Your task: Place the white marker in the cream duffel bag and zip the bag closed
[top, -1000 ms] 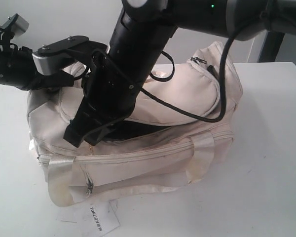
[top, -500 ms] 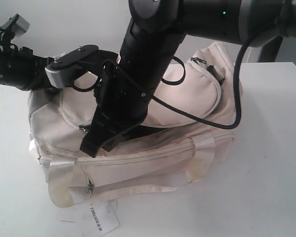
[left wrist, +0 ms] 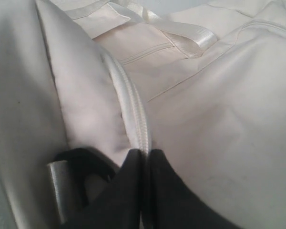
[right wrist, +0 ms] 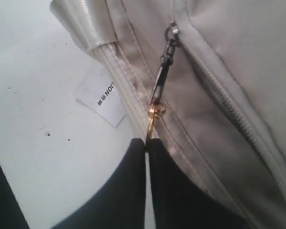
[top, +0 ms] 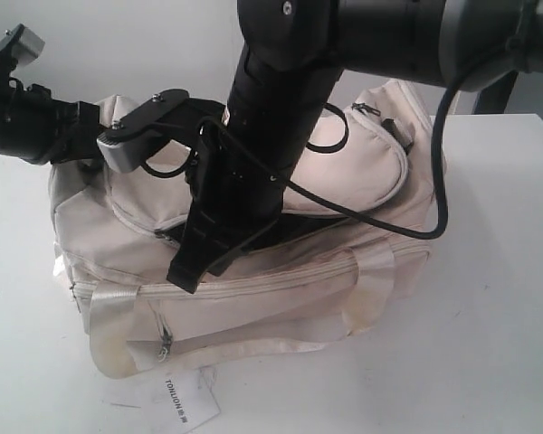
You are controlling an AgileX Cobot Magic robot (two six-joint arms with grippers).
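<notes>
Exterior view: the cream duffel bag (top: pixel 362 181) lies on the white table (top: pixel 489 344), long side toward the camera. Its top flap (top: pixel 344 163) is raised on the right half, with a dark gap beneath its front edge. A paper tag (top: pixel 176 400) lies flat on the table just in front of the bag's left front corner.

The right arm (top: pixel 271 117) reaches down across the middle of the bag. The right gripper (top: pixel 185 276) ends at the bag's front left, just above the front webbing handle (top: pixel 366 271). The left arm (top: pixel 27 127) comes in level from the left edge to the bag's left end. Its fingertips are hidden behind the right arm's camera mount.

Right wrist view: the jaws of the right gripper are pressed together on a small gold ring (right wrist: pixel 155 110). This ring hangs from the dark zipper pull (right wrist: pixel 163 71). The pull runs up to its slider at the end of a line of zipper teeth (right wrist: pixel 229 114). The ring and pull lie against the bag's cream fabric, beside a piped seam. The tag and bare table show beyond that seam.

Left wrist view: the left gripper (left wrist: pixel 144 160) has its jaws closed, pinching a rounded piped ridge (left wrist: pixel 133 105) of the bag's fabric between the fingertips. A dark strap ring (left wrist: pixel 86 160) with a satin strap through it sits just beside the fingers.
</notes>
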